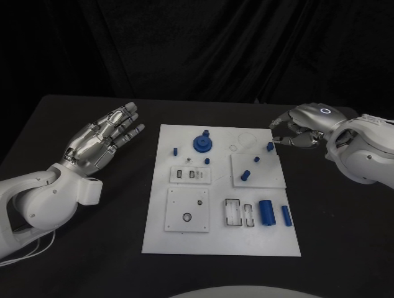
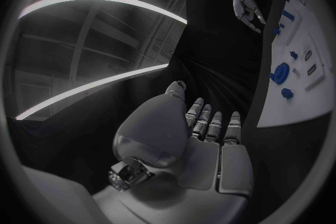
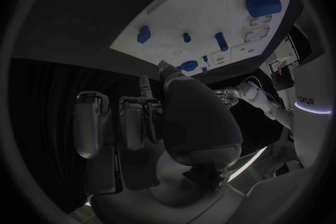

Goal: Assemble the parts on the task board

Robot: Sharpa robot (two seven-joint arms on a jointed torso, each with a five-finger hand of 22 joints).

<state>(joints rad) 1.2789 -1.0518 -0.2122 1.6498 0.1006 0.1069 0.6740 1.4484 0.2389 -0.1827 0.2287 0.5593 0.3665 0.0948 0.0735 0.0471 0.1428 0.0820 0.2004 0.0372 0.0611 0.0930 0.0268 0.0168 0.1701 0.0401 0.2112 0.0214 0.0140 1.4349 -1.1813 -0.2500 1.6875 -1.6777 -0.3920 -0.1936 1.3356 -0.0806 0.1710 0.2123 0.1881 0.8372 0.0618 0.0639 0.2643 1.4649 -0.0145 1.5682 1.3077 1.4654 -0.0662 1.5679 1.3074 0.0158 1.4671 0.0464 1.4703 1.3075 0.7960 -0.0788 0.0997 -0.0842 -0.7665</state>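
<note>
The white task board (image 1: 222,239) lies in the middle of the black table. A large round blue part (image 1: 202,143) stands near its far edge, with small blue pegs (image 1: 245,176) around it. Near the front right of the board are a blue cylinder (image 1: 267,212) and a blue bar (image 1: 285,215). My left hand (image 1: 107,139) hovers left of the board, fingers spread and holding nothing. My right hand (image 1: 297,130) is at the board's far right corner with its fingers curled in, close to a small blue peg (image 1: 270,146). I see nothing between its fingers (image 3: 129,120).
A square white plate (image 1: 187,210) with a round hole sits on the board's front left, and a slotted frame (image 1: 238,212) lies beside the cylinder. Bare black table lies on both sides of the board. A black curtain hangs behind the table.
</note>
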